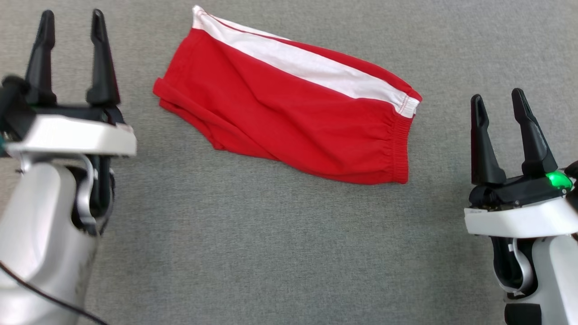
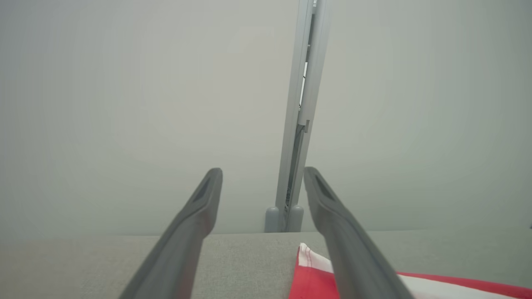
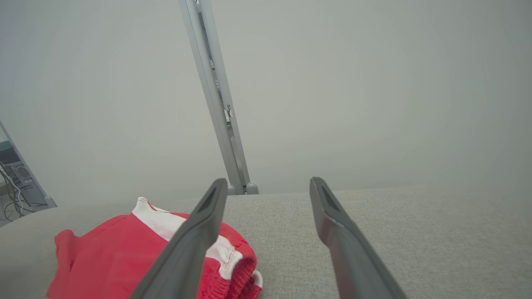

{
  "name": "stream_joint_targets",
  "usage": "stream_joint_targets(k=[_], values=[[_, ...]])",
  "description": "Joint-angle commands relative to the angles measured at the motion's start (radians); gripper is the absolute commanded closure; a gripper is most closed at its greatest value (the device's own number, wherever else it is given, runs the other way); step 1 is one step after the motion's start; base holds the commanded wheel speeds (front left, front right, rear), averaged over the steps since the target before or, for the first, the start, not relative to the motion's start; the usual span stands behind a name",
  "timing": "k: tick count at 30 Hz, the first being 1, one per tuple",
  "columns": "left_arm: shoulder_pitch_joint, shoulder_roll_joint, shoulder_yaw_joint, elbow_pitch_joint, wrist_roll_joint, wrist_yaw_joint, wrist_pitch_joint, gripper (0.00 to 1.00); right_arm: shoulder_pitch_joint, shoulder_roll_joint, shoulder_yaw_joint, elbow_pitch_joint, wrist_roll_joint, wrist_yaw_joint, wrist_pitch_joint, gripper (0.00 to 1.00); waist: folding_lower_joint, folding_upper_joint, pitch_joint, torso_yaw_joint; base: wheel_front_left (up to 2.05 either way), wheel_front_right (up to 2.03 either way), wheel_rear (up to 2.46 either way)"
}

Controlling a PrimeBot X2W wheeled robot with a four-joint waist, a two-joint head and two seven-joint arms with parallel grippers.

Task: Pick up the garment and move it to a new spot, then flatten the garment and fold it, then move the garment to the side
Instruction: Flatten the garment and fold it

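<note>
The garment (image 1: 280, 104) is a pair of red shorts with a white side stripe, lying folded and slanted on the grey cloth-covered table, waistband toward the right. My left gripper (image 1: 72, 20) stands open at the left, apart from the shorts, nothing between its fingers. At the right my right gripper (image 1: 496, 99) is open too, just right of the waistband and clear of it. In the left wrist view a corner of the garment (image 2: 309, 276) shows beside the left gripper (image 2: 262, 172). In the right wrist view the garment (image 3: 112, 257) lies left of the right gripper (image 3: 268, 182).
Grey fabric (image 1: 271, 253) covers the table all around the shorts. A pale wall with a grey upright frame (image 2: 301, 104) stands behind the table's far edge. Some equipment and cables (image 3: 14, 182) show at the far left of the right wrist view.
</note>
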Motion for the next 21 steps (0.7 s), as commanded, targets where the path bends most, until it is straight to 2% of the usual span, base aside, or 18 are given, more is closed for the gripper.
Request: stream_joint_targets(k=[1, 5, 9, 13, 21], values=[[0.036, -0.01, 0.015, -0.049, 0.023, 0.008, -0.003, 0.0, 0.017, 0.004, -0.007, -0.008, -0.021, 0.001, -0.003, 0.0, 0.0, 0.0, -0.016, 0.018, 0.0, 0.0, 0.0], [0.173, -0.053, 0.073, -0.209, 0.12, 0.012, -0.003, 0.0, 0.034, 0.014, -0.02, -0.004, -0.087, 0.001, -0.003, 0.0, 0.0, 0.0, -0.037, 0.036, 0.0, 0.0, 0.0], [0.281, -0.098, 0.098, -0.274, 0.199, -0.001, -0.004, 0.0, 0.048, 0.021, -0.029, 0.018, -0.129, 0.001, -0.003, 0.0, 0.0, 0.0, -0.061, 0.045, 0.0, 0.0, 0.0], [0.36, -0.122, 0.097, -0.267, 0.263, -0.001, -0.004, 0.0, 0.069, 0.024, -0.044, 0.047, -0.158, 0.001, -0.003, 0.0, 0.0, 0.0, -0.089, 0.051, 0.0, 0.0, 0.0], [0.423, -0.149, 0.102, -0.227, 0.31, -0.02, -0.004, 0.0, 0.129, 0.039, -0.079, 0.074, -0.169, 0.001, -0.003, 0.0, 0.0, 0.0, -0.127, 0.055, 0.0, 0.0, 0.0]])
